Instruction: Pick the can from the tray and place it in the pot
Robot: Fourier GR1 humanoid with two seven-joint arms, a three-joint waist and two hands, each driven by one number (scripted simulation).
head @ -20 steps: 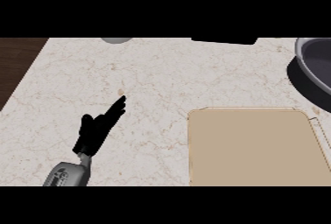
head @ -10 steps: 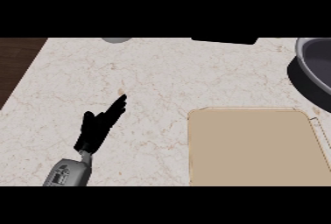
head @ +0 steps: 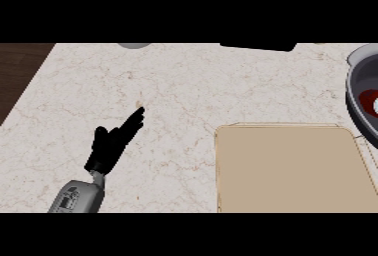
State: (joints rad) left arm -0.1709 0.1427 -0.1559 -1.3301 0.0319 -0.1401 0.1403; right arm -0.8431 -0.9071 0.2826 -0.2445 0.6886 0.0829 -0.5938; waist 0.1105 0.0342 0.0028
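The tan tray (head: 288,170) lies flat at the lower right with nothing on it. The dark grey pot (head: 353,95) is cut off by the right edge. Inside the pot shows a red can (head: 366,100) with a pale end, mostly out of view. My left hand (head: 111,146) rests open on the counter left of the tray, fingers straight and pointing up and to the right. It holds nothing. My right hand does not show.
The pale marble counter (head: 207,85) fills the view, with a dark wood strip (head: 18,70) past its left edge. A black object (head: 258,46) and a grey round object (head: 134,45) sit at the far edge.
A red patch, the can, now shows inside the pot, where earlier only dark grey showed. The left hand has barely moved.
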